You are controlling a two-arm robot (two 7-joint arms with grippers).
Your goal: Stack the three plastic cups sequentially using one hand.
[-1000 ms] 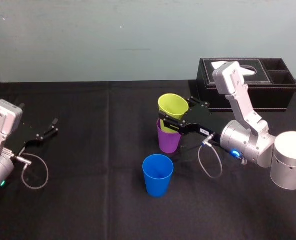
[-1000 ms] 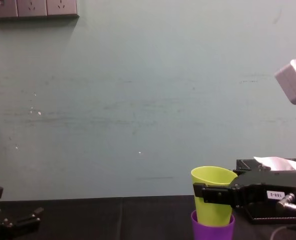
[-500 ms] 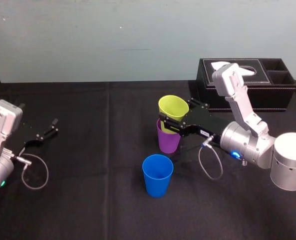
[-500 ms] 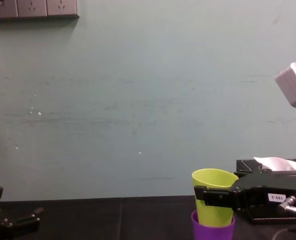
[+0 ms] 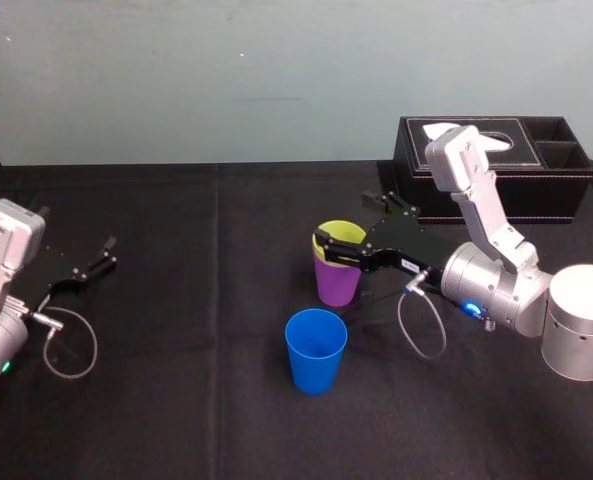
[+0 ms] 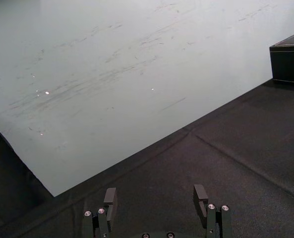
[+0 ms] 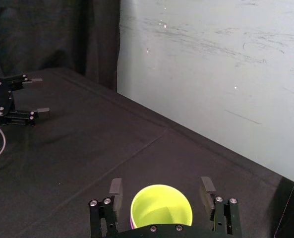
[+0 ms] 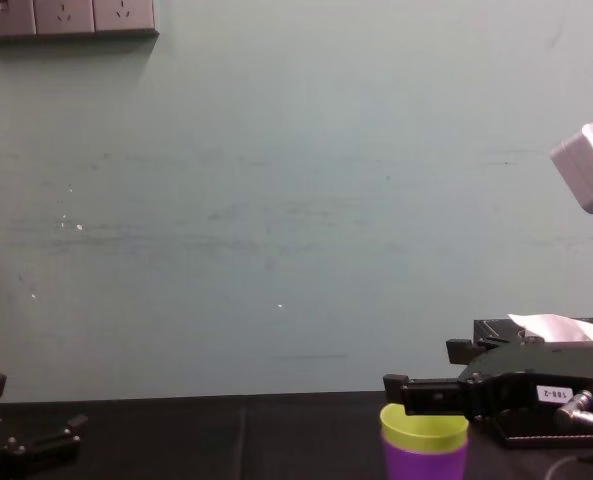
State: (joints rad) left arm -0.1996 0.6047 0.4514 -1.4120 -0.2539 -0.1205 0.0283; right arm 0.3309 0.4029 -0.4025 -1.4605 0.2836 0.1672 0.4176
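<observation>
The yellow-green cup (image 5: 340, 236) sits nested deep inside the purple cup (image 5: 336, 282) at the table's middle, with only its rim band showing above the purple cup (image 8: 424, 463). My right gripper (image 5: 344, 218) is open, and its fingers stand on either side of the yellow-green cup (image 7: 160, 206) without touching it. The blue cup (image 5: 316, 350) stands upright and alone, nearer to me than the pair. At the table's left my left gripper (image 5: 101, 255) rests open and holds nothing, far from the cups.
A black tissue box (image 5: 496, 165) stands at the back right, just behind the right arm. Black cloth covers the table (image 5: 196, 330), with free room between the cups and the left arm. A pale wall rises behind.
The right gripper's fingers have spread apart and let go of the yellow-green cup. That cup has dropped from its raised, tilted pose down into the purple cup. The left arm has not moved.
</observation>
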